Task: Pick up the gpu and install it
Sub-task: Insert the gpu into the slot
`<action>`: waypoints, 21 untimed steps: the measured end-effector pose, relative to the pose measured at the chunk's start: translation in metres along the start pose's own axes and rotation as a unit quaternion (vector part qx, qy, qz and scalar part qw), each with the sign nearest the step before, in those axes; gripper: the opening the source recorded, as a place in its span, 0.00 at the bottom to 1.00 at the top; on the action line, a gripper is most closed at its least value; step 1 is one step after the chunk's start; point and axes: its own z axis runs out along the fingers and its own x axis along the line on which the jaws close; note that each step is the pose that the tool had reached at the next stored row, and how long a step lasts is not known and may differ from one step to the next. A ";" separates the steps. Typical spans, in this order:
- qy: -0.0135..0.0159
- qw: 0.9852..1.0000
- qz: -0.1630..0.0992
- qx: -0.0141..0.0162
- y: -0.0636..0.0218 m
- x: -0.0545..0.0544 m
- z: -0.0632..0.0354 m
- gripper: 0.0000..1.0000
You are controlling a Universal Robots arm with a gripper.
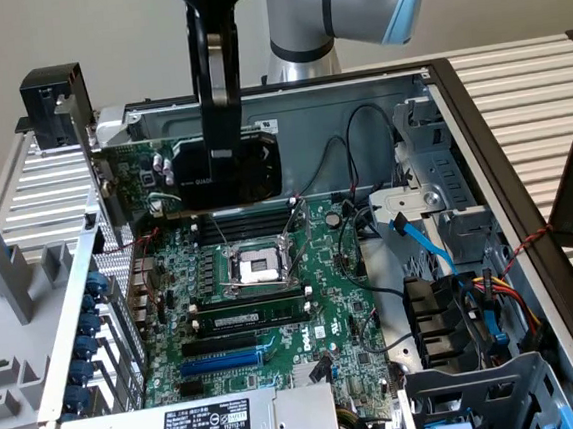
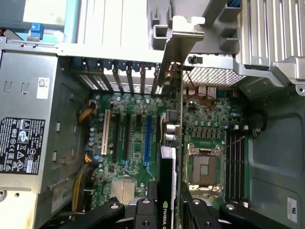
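Above motherboard (image 1: 275, 316), gpu (image 1: 263, 171) within gripper (image 1: 222, 148)

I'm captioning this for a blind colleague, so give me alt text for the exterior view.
The arm's tool grips the gpu from above, holding it on edge over the green motherboard inside an open computer case. Cables and drive bays sit at the exterior view's right.

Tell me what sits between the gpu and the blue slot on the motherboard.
In the exterior view, the CPU socket and black slots lie between the gpu, held by the gripper, and the blue slot.
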 end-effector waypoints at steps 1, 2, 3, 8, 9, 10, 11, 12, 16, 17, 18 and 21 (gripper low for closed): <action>0.000 1.000 0.000 0.000 -0.0003 0.001 0.0017 0.27; 0.000 1.000 0.000 0.000 -0.0004 0.001 0.0035 0.27; 0.000 1.000 -0.001 -0.001 -0.0007 0.001 0.0055 0.27; 0.000 1.000 -0.002 -0.004 -0.0018 0.003 0.0144 0.27; 0.000 1.000 -0.002 -0.004 -0.0020 0.004 0.0161 0.27; 0.000 1.000 -0.002 -0.004 -0.0022 0.004 0.0180 0.27; 0.000 1.000 -0.002 -0.004 -0.0025 0.004 0.0197 0.27; 0.000 1.000 -0.002 -0.004 -0.0027 0.004 0.0215 0.27; 0.000 1.000 -0.002 -0.005 -0.0036 0.005 0.0286 0.27; 0.000 1.000 -0.002 -0.005 -0.0038 0.006 0.0294 0.27; 0.000 1.000 -0.002 -0.005 -0.0038 0.007 0.0298 0.27; -0.001 1.000 -0.002 -0.005 -0.0041 0.008 0.0324 0.27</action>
